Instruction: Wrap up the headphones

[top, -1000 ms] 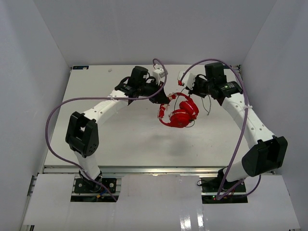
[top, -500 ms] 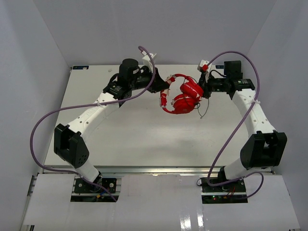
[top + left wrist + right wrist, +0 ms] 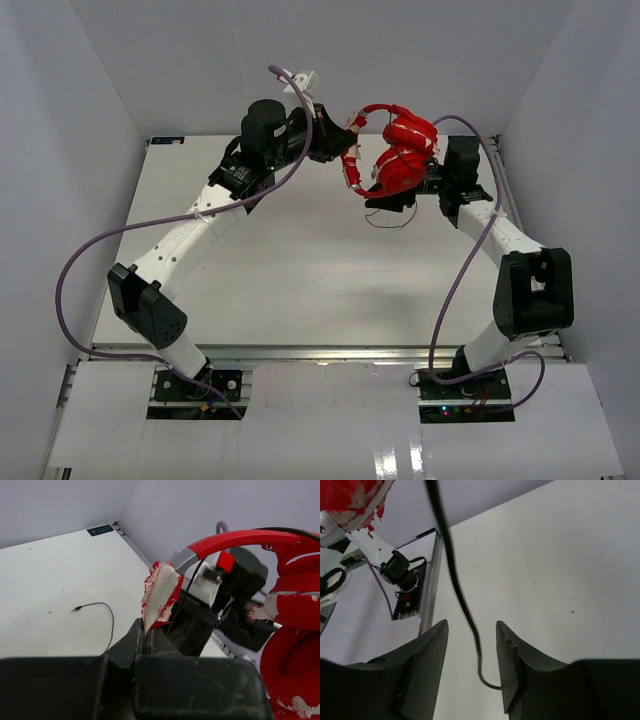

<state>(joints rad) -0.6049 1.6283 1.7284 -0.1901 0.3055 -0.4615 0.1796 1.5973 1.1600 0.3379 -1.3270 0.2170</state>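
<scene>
Headphones (image 3: 400, 155) are up in the air at 1 o'clock in the top view, off the counter (image 3: 280, 270). Left tool (image 3: 145, 636) is pressed together on the flaking foam pad (image 3: 161, 592) at the band's middle. Right tool (image 3: 472, 647) is spread, with the thin cable (image 3: 451, 570) hanging between its fingers, not pinched. Probably light: stiff band, soft crumbly pads, limp slippery cable. Better hold is the rigid headband (image 3: 225, 542); take the cable near its loose end.

You had bright, even light from overhead: the white table (image 3: 300, 280) carried only soft, faint shadows, and glare streaked the glossy near panel (image 3: 385, 460). In your right wrist view the close fingers (image 3: 427, 652) looked soft, the headphones (image 3: 350, 500) blurred at the corner.
</scene>
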